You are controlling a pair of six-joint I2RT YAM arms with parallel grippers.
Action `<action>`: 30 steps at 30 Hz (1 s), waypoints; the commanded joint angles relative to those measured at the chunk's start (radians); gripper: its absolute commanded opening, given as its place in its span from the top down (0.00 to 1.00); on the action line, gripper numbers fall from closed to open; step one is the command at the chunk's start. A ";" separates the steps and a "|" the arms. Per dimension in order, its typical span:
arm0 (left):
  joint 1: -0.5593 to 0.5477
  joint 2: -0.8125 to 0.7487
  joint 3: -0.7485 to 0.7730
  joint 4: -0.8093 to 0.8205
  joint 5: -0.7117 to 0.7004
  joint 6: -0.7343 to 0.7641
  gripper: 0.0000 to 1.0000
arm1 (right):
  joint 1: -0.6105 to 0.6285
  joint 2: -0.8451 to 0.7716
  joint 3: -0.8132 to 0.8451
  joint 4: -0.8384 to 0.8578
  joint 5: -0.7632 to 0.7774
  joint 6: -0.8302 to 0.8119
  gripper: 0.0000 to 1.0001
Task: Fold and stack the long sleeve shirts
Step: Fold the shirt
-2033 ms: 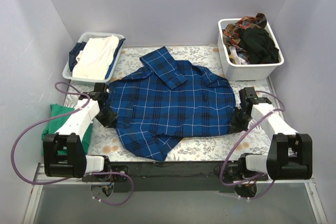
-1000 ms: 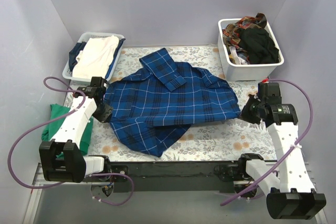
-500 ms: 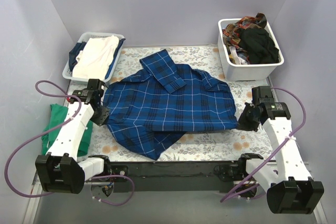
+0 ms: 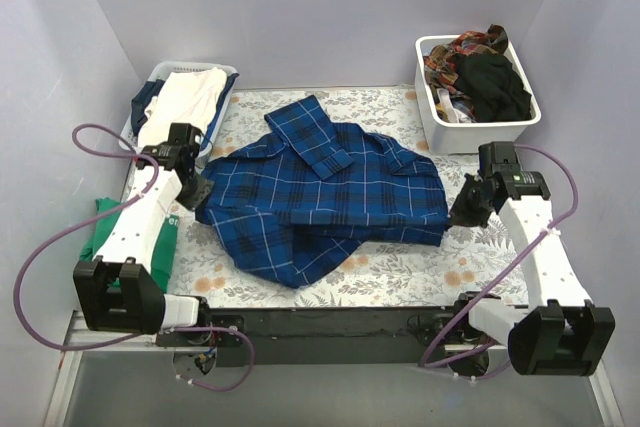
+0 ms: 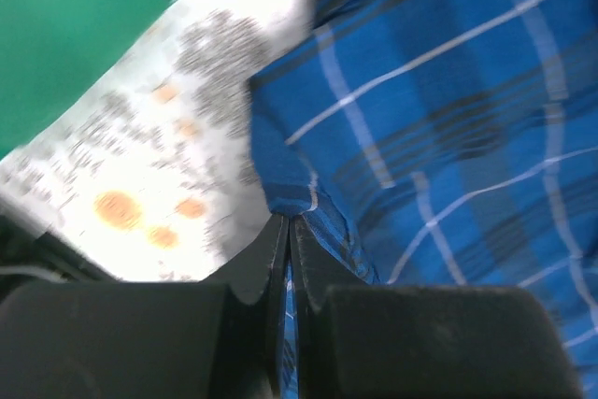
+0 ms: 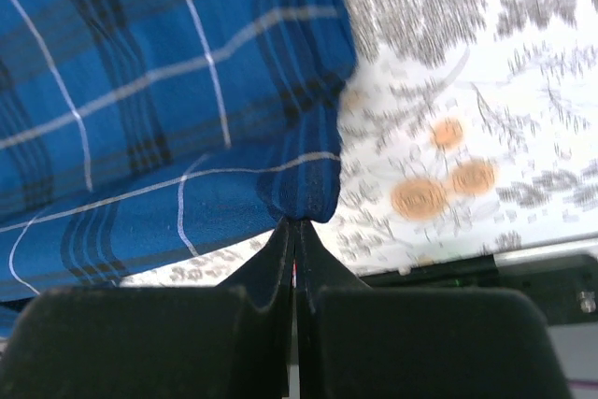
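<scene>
Currently, the dark blue plaid shirt (image 4: 330, 192) is spread across the middle of the worktop, on the floral table cloth (image 4: 430, 272). The collar is turned toward the far side. A folded strip of plaid lies diagonally over the upper chest. A loose corner of the shirt sticks out toward the near edge, below the main body.

Left jaws: clenched on the shirt's left edge. In the left wrist view a small fold of blue fabric is seen pinched between them, with the table cloth beside it. Left arm (image 4: 150, 217) is reached in from the near-left.

Right jaws: clenched on the shirt's right edge. In the right wrist view the edge is seen bunched into a tuck right at the tips. Right arm (image 4: 530, 237) is reached in from the near-right.

The gripped edges are lifted off the cloth; the middle of the shirt is lying flat.

A green cloth (image 4: 100, 232) is seen at the worktop's left edge, under the left arm. A white basket (image 4: 128, 137) at the far left is loaded with a cream garment (image 4: 180, 102) on top of dark ones. A white bin (image 4: 480, 132) at the far right is filled with black and patterned clothes (image 4: 490, 82).
</scene>
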 commanded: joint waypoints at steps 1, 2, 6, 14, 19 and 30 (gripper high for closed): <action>0.008 0.074 0.131 0.131 -0.019 0.098 1.00 | -0.017 0.090 0.103 0.139 0.017 -0.041 0.99; 0.008 0.094 0.151 0.152 0.004 0.097 1.00 | -0.017 0.131 0.116 0.150 0.014 -0.051 0.99; 0.008 0.196 0.225 0.178 0.025 0.129 1.00 | -0.049 0.223 0.175 0.186 0.014 -0.094 0.99; 0.008 0.271 0.216 0.223 0.045 0.152 1.00 | -0.057 0.437 0.307 0.228 -0.071 -0.147 0.99; 0.008 0.230 0.121 0.226 0.038 0.145 1.00 | -0.057 0.443 0.247 0.233 -0.163 -0.195 0.99; 0.008 0.248 0.001 0.234 0.022 0.109 0.90 | -0.054 0.463 0.162 0.237 -0.215 -0.204 0.92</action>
